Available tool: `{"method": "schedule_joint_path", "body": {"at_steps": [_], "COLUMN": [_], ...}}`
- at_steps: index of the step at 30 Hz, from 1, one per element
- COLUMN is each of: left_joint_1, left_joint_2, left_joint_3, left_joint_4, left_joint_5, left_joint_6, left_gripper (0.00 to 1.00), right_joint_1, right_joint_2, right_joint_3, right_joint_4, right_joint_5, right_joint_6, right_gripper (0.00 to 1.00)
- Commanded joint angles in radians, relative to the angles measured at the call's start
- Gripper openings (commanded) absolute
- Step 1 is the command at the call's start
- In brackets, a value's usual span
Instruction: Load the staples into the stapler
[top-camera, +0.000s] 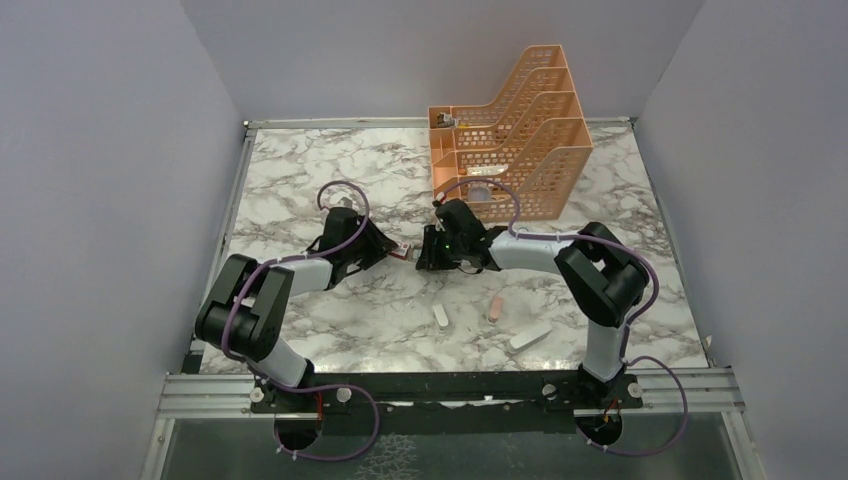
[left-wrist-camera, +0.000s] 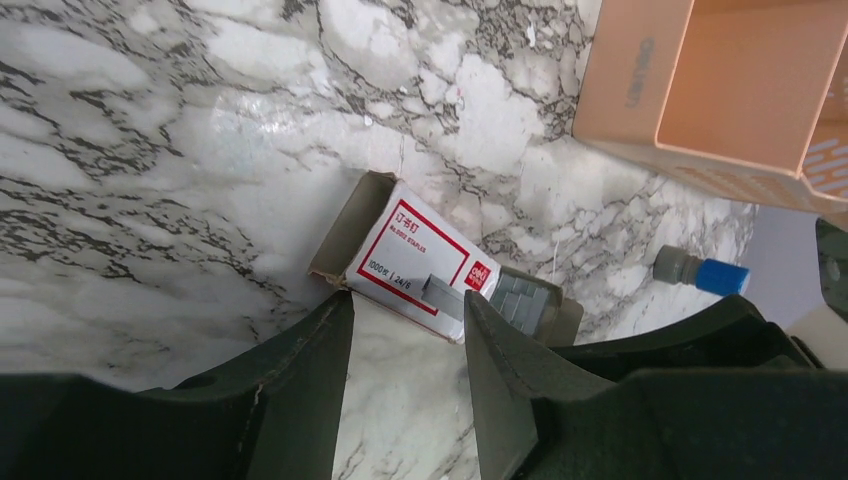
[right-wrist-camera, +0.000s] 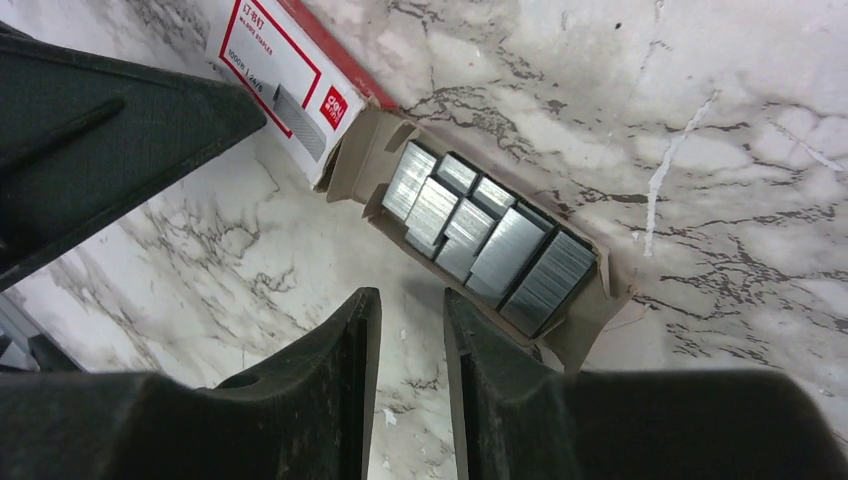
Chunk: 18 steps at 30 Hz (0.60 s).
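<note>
The small red box (left-wrist-camera: 415, 250) with a white label lies on the marble between my two grippers; it also shows in the top view (top-camera: 403, 249). Its tan cardboard tray is slid out, with several grey staple strips (right-wrist-camera: 490, 240) in it; the strips also show in the left wrist view (left-wrist-camera: 525, 298). My left gripper (left-wrist-camera: 408, 305) is open, its fingertips at the box's near edge. My right gripper (right-wrist-camera: 412, 298) is open by a narrow gap and empty, just beside the tray's long side. I cannot make out a stapler for sure.
An orange mesh file organiser (top-camera: 510, 140) stands at the back right. Two small white items (top-camera: 441, 317) (top-camera: 530, 337) and a pink one (top-camera: 495, 307) lie nearer the front. A small blue-capped grey cylinder (left-wrist-camera: 700, 272) lies beyond the tray.
</note>
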<state>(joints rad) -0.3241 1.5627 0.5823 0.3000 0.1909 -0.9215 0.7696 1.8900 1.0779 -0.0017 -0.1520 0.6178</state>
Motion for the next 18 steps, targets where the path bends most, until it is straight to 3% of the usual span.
{"method": "schedule_joint_path", "body": {"at_steps": [1,6,10,18], "left_joint_1": [-0.003,-0.003,-0.003,-0.003], "left_joint_2": [0.023,0.060,0.055,-0.112], "left_joint_3": [0.032,0.073,0.098,0.115], "left_joint_4": [0.039,0.047,0.045,-0.144], "left_joint_5": [-0.087,-0.104,-0.116,-0.183], "left_joint_6": [-0.009,0.036,0.085,0.183], "left_gripper": [0.47,0.47,0.47,0.54], "right_joint_1": [0.002,0.002,0.002,0.002], "right_joint_2": [0.035,0.031,0.010,-0.231], "right_joint_3": [0.010,0.024,0.046,0.009], "right_joint_4": [0.003,-0.040,-0.065,-0.221], "right_joint_5": [0.137,0.266,0.275,0.247], "right_joint_6": [0.052,0.079,0.038,-0.130], "right_gripper": [0.35,0.37,0.38,0.52]}}
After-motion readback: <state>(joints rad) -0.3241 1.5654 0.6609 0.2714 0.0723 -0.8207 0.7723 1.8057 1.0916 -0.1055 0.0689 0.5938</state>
